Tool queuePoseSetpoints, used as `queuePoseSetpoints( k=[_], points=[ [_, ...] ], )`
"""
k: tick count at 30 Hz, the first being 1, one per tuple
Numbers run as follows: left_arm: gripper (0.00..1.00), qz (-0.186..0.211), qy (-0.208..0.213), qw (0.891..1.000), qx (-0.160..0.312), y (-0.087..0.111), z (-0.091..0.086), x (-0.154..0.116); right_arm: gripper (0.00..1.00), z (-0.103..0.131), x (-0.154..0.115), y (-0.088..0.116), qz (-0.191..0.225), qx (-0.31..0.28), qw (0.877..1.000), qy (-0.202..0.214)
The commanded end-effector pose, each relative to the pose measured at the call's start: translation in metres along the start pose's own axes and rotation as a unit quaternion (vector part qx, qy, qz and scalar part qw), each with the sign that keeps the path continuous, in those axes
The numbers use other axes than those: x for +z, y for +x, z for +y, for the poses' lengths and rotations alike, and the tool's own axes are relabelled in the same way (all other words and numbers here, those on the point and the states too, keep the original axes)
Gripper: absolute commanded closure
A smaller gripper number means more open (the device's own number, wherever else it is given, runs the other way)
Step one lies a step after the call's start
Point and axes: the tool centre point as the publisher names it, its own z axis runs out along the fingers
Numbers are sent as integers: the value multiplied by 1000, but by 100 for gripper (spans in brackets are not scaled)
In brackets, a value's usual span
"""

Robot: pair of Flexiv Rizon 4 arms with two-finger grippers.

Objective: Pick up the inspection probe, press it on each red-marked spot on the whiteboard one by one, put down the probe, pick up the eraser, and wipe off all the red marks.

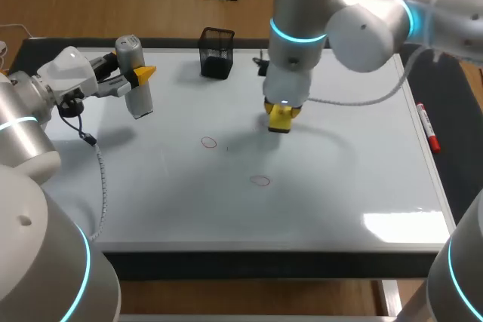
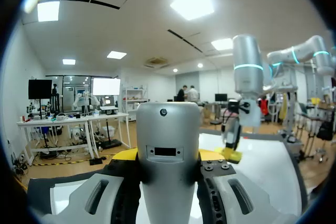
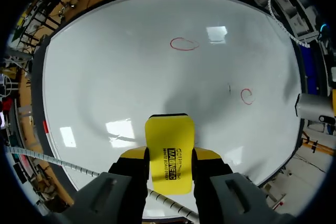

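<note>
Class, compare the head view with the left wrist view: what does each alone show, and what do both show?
Only the head view: two red circles, a black mesh holder, a red marker. Only the left wrist view: the slot in the near face of the probe. Both: the left hand shut on the probe, the right hand holding the yellow eraser over the whiteboard.

The probe [image 2: 168, 145] runs out of the left wrist view, one end unseen.
</note>
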Motion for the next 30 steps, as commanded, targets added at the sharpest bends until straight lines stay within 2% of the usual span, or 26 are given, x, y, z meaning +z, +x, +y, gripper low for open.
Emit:
queuePoseSetpoints(
  k=[1,3,8,13,30],
  points=[
    [100,-3,0,1000,0,1,-1,1,100,7,11,-28,30,-15,999,0],
    [100,-3,0,1000,0,1,-1,1,100,11,14,-37,40,-27,999,5],
    [100,-3,0,1000,0,1,-1,1,100,12,20,-54,34,-61,998,1],
    [100,-3,0,1000,0,1,-1,1,100,7,28,-62,35,-67,997,-4],
    [100,-3,0,1000,0,1,-1,1,100,3,36,-56,39,-61,997,-3]
  ],
)
